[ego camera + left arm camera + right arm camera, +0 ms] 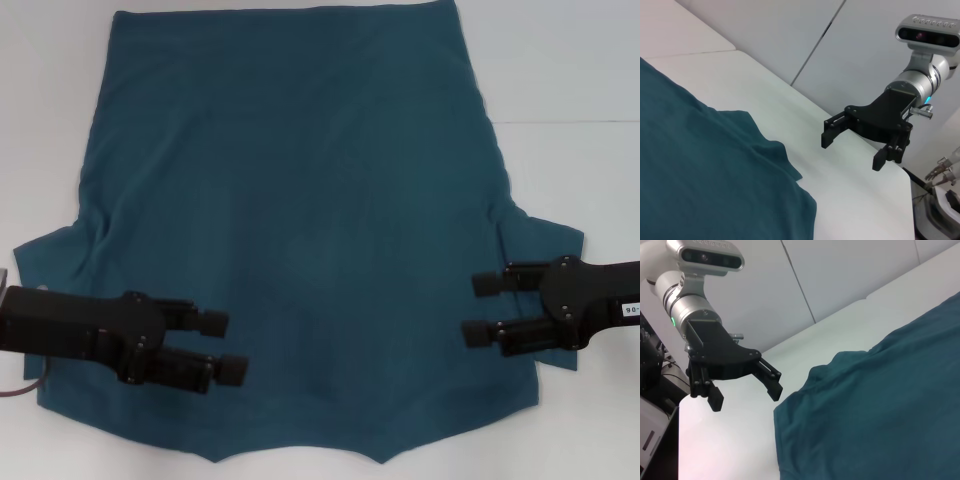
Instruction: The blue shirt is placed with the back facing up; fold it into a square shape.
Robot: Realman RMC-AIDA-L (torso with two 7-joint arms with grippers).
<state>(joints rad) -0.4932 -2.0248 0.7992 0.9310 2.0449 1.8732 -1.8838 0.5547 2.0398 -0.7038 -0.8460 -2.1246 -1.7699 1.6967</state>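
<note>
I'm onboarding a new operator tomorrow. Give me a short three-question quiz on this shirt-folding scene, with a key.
1. True or false: the blue shirt is already folded into a square.
2. Multiple choice: the left gripper is (A) open above the shirt's near left part, (B) shut on a sleeve, (C) off the white table.
3. Short answer: where is the right gripper, and is it holding cloth?

Key:
1. False. It lies spread out flat, both sleeves showing.
2. A.
3. At the shirt's right edge just over the right sleeve, fingers open and pointing inward, holding nothing.
</note>
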